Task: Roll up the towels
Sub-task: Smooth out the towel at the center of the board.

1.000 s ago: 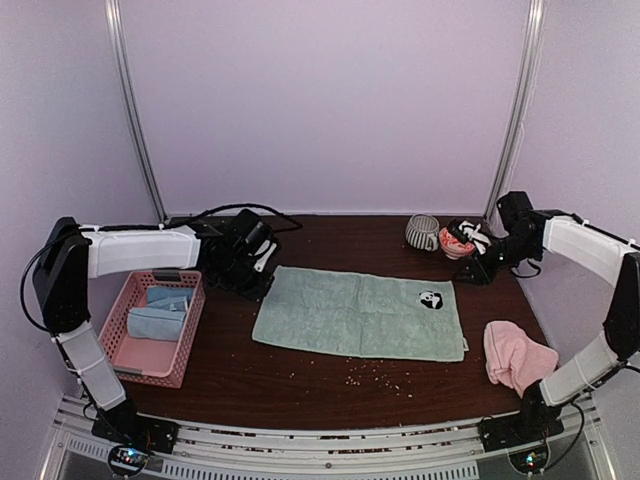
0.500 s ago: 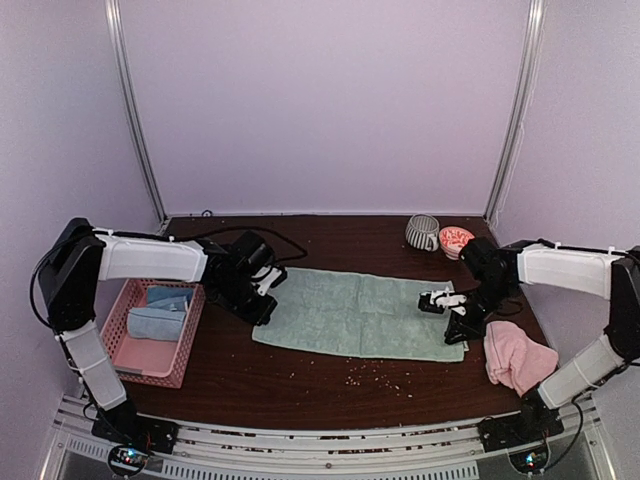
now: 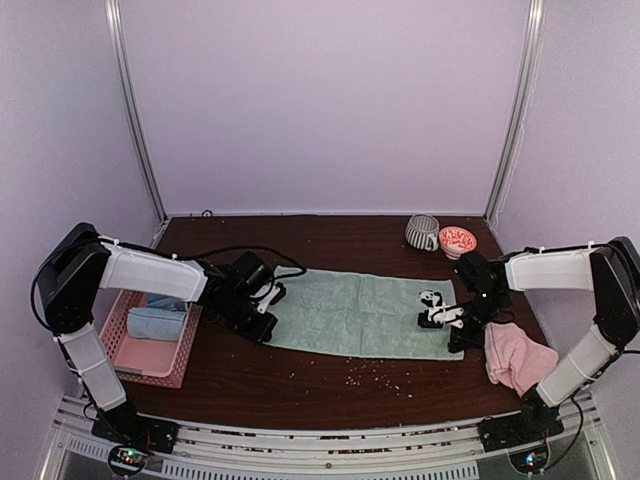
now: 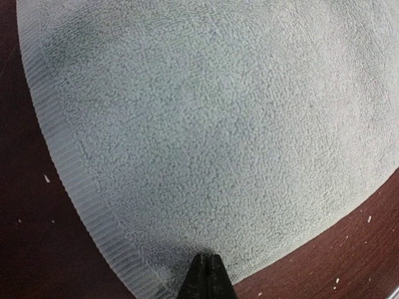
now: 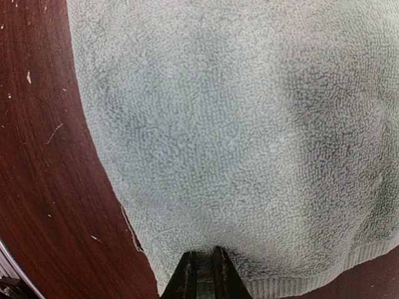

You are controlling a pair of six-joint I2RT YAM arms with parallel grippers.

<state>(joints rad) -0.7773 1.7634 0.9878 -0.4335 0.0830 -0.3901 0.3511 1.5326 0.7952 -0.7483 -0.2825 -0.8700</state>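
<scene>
**Desk:** What are the towels looking like on your end?

**Me:** I'm seeing the mint green towel lying flat and spread out on the table, nearer to the arms than the striped mug and stretching well off to the mug's left. It's showing a nubby terry pile with a ribbed hem along the edges. The pink towel is sitting in a loose crumpled heap, nearer than the mug and to its right, just beside the mint one's right end.

**Desk:** Any label or writing?

**Me:** I'm making out a small black-and-white panda mark at the mint towel's end nearest the mug. It's too small for me to read any lettering.

**Desk:** And the pincers?

**Me:** The left gripper is resting its tips on the hem at the towel's end far from the mug. Its fingers are pressed together, and I can't tell if cloth is caught between them. The right gripper is sitting at the hem on the end close to the mug. I'm seeing only a thin slit between its fingers, so I can't tell whether it's gripping the cloth.

**Desk:** Anything else around?

**Me:** Far to the mug's left, a pink basket is holding pale blue cloths.
</scene>
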